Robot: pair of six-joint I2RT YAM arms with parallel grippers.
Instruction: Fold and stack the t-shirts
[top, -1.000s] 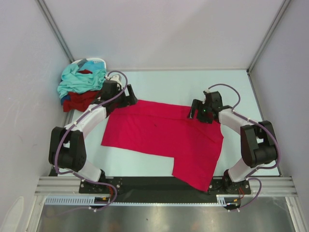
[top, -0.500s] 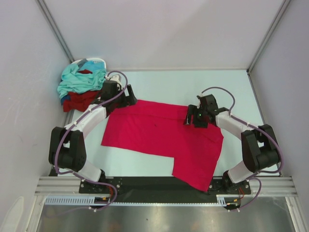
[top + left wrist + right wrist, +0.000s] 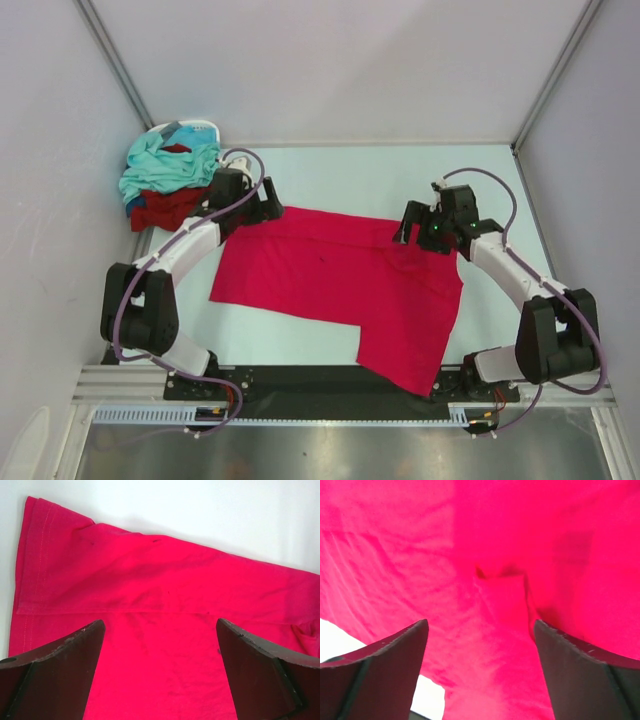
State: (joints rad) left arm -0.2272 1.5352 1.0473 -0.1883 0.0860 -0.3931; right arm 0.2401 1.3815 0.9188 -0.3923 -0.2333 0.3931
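A bright crimson-pink t-shirt (image 3: 340, 285) lies spread flat across the table, its near right part reaching the front edge. My left gripper (image 3: 268, 209) hovers open over the shirt's far left corner; the left wrist view shows the sleeve hem (image 3: 30, 565) beyond the open left gripper (image 3: 160, 625). Over the shirt's far right edge my right gripper (image 3: 410, 229) stands open, and in the right wrist view a small pucker of cloth (image 3: 505, 587) lies just beyond the right gripper (image 3: 481, 625). Neither holds cloth. A light teal t-shirt (image 3: 158, 165) and a dark maroon t-shirt (image 3: 165, 207) are heaped at the far left.
The heap of shirts rests on a small white basket (image 3: 195, 127) in the far left corner. Grey walls with metal posts close in the table on three sides. A black rail (image 3: 300, 380) runs along the front edge between the arm bases.
My right gripper dipped left and nearer over the shirt, narrowed, then drew back to the right and opened wide again. The left arm and the shirt stayed put.
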